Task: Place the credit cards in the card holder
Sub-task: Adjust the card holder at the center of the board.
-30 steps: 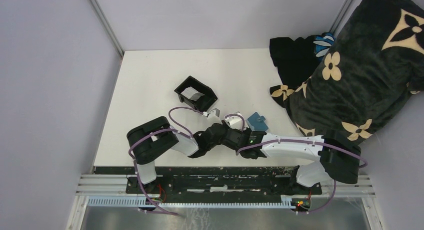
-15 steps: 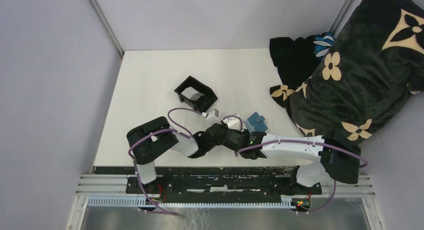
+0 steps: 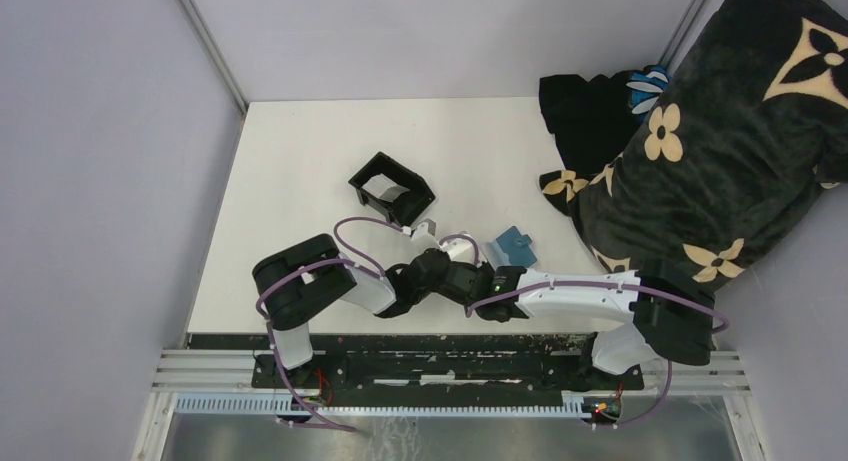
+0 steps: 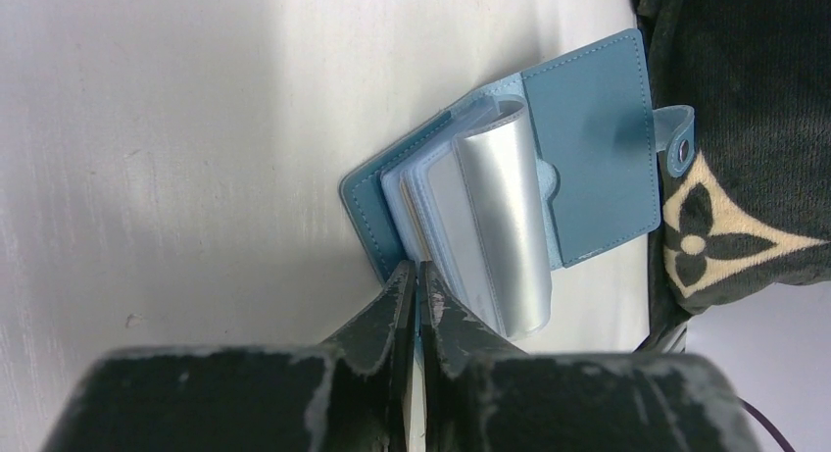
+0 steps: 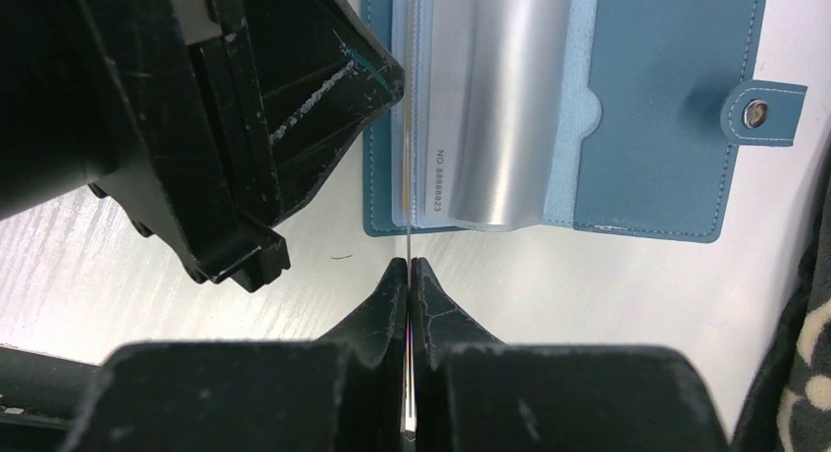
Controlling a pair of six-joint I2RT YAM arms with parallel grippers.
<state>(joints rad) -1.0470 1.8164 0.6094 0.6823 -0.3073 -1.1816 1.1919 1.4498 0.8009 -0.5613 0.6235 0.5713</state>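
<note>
The teal-blue card holder (image 5: 647,109) lies open on the white table, clear sleeves fanned up; it also shows in the top view (image 3: 512,245) and the left wrist view (image 4: 588,148). One pale credit card (image 5: 438,168) sits in a sleeve. My right gripper (image 5: 408,266) is shut on another credit card (image 5: 405,207), seen edge-on, its far end in among the sleeves. My left gripper (image 4: 415,274) is shut on the holder's near edge, between the cover and the sleeves. In the top view both grippers are bunched just left of the holder.
A black open-topped box (image 3: 392,188) with a pale card inside stands behind and to the left of the arms. A dark floral blanket (image 3: 720,151) covers the table's right side, close to the holder's clasp (image 5: 757,112). The left gripper's body (image 5: 196,128) crowds the right wrist view.
The right wrist and the held card have edged slightly left and away from the holder. The left arm has hardly moved.
</note>
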